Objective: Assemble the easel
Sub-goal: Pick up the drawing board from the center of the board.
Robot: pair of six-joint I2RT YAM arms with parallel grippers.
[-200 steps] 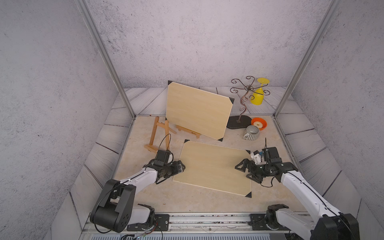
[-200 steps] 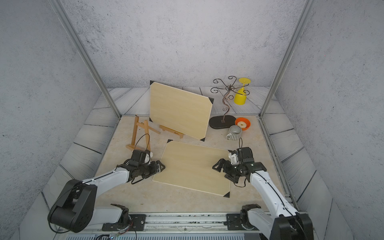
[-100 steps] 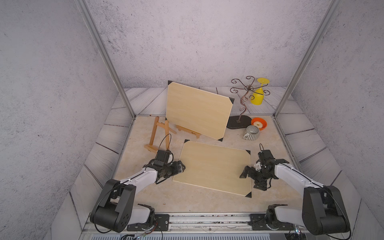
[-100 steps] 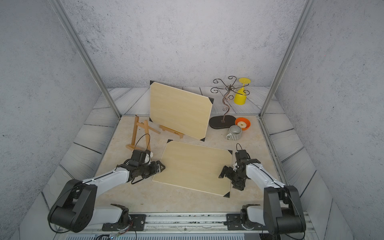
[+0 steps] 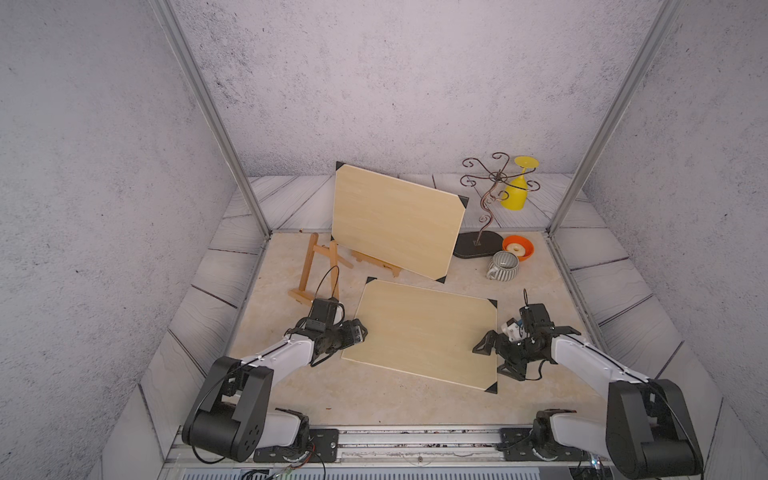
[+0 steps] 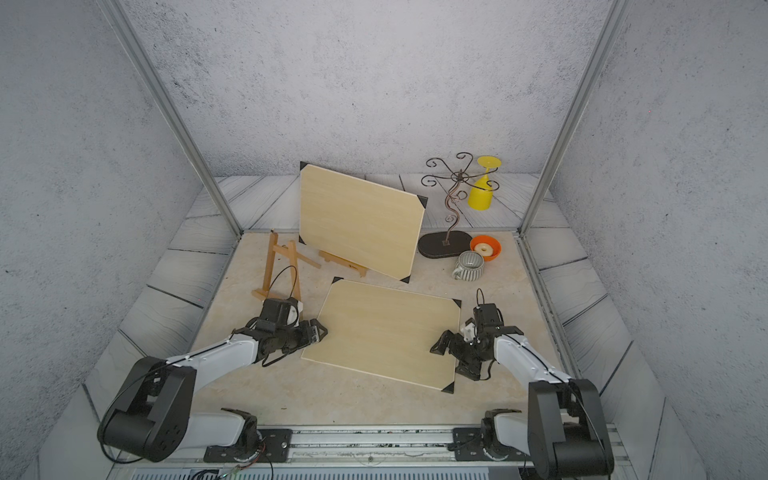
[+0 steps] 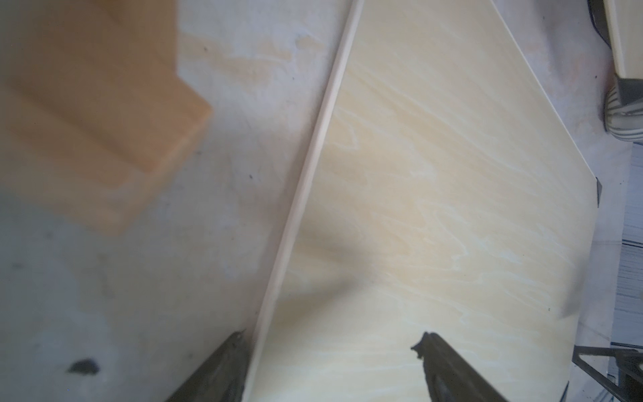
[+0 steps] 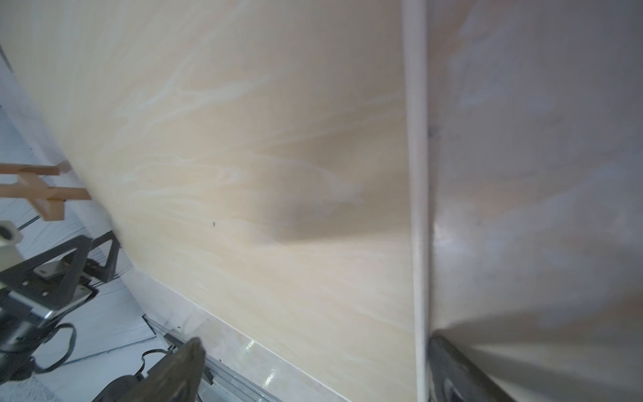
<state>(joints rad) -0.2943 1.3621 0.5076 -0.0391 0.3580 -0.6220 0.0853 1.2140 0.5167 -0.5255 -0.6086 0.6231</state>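
While the flat board point(image 5: 424, 332) lies on the tabletop point(image 5: 291, 386) in front of the arms, both sets of fingers crowd its short edges. The left fingers point(image 7: 219, 372) stand apart, one on the tabletop side of the edge, one over the wood. The right fingers point(image 8: 177, 376) gape wider across the opposite edge. Nothing is clamped yet! Off to the left the empty easel point(image 5: 318, 266) stands upright, near the board but clear of it. Behind, a second board point(image 5: 395, 216) already leans on another easel point(image 5: 376, 264). So this reads as the pick-up step. Next call: close both pairs on the edges together, lift level, then set the board on the empty easel's ledge without toppling that light frame.
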